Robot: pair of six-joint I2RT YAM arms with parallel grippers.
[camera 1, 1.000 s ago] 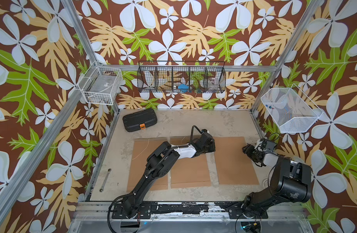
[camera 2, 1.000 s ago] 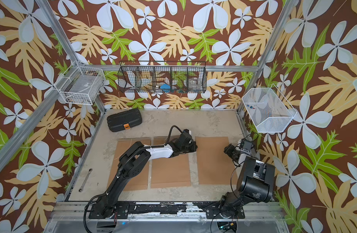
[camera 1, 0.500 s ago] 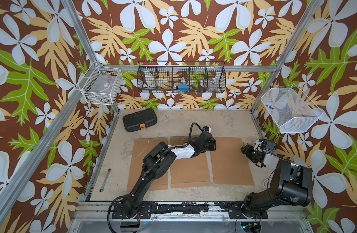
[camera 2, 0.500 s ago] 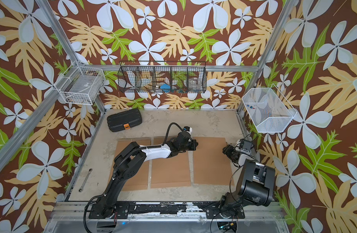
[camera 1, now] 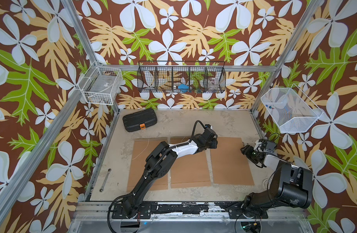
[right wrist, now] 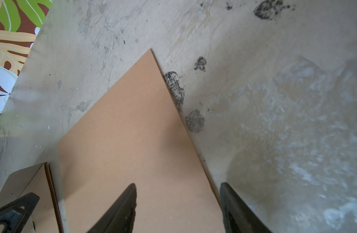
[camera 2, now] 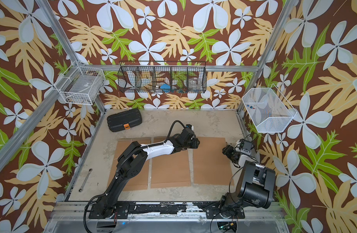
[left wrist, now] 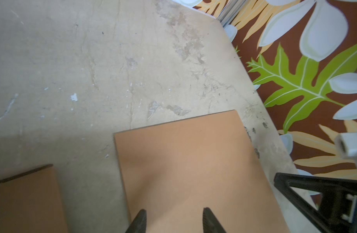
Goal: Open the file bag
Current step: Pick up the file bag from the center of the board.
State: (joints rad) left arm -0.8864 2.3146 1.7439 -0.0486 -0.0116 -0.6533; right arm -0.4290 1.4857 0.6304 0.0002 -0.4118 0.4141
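Rightmost file bag (camera 1: 231, 161) flat on table (camera 1: 193, 121), centre-right of top view, long axis up-down frame. Left gripper (camera 1: 214, 142) over upper-left corner. Right gripper (camera 1: 245, 150) straddles upper-right edge. Both spread, empty. Mouth probably at upper short edge.

Shows the left jaws parted now, against shut tight a second ago. Places them slightly farther out along the counter, with the edge of a file bag (left wrist: 189, 161) beneath and just ahead of the tips. Keeps the right jaws roughly in place.
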